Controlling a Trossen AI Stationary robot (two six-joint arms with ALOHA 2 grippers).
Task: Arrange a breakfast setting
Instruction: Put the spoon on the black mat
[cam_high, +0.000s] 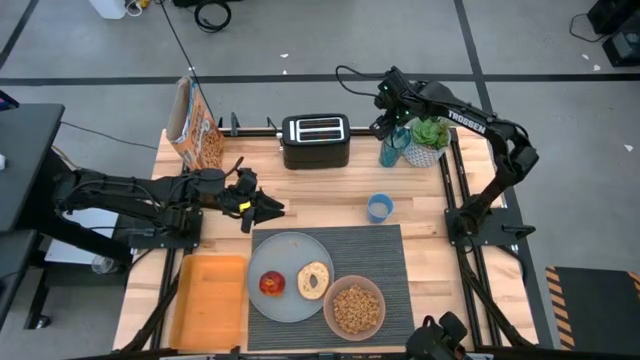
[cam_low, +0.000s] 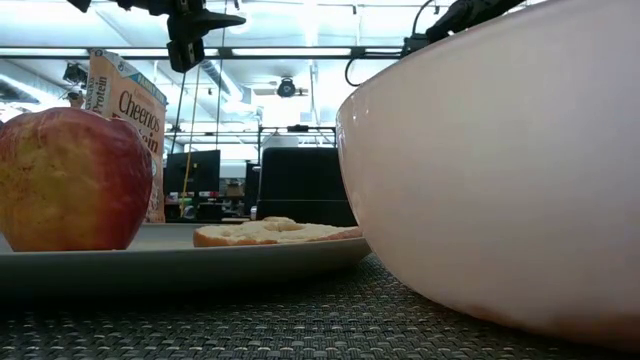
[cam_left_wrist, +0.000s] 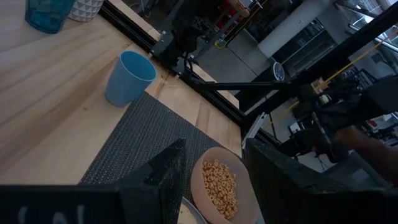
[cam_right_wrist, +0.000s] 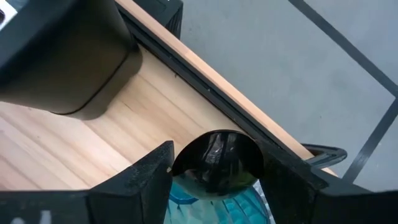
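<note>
The dark striped placemat (cam_high: 375, 250) lies at the near middle. On it the grey plate (cam_high: 290, 305) holds the red apple (cam_high: 272, 284) and the bagel (cam_high: 314, 280). The pinkish bowl (cam_high: 354, 307) of brown cereal (cam_left_wrist: 219, 186) sits beside the plate. A dark rounded spoon end (cam_right_wrist: 217, 155) sticks up out of a teal glass (cam_high: 391, 152) at the far right. My right gripper (cam_right_wrist: 217, 160) is closed on the spoon end above the glass, one finger on either side. My left gripper (cam_high: 268, 208) is open and empty, above the table just beyond the plate. My right gripper comes down from above over the spoon's rounded end (cam_right_wrist: 214, 146), which stands upright in the teal glass. Its two fingers stand on either side of that end. They grip it.
The black toaster (cam_high: 315, 140) stands at the far middle and a cereal box (cam_high: 195, 125) at the far left. A blue cup (cam_high: 379, 207) stands just beyond the placemat. A potted plant (cam_high: 430, 138) is beside the teal glass. The orange tray (cam_high: 210, 300) lies at the near left.
</note>
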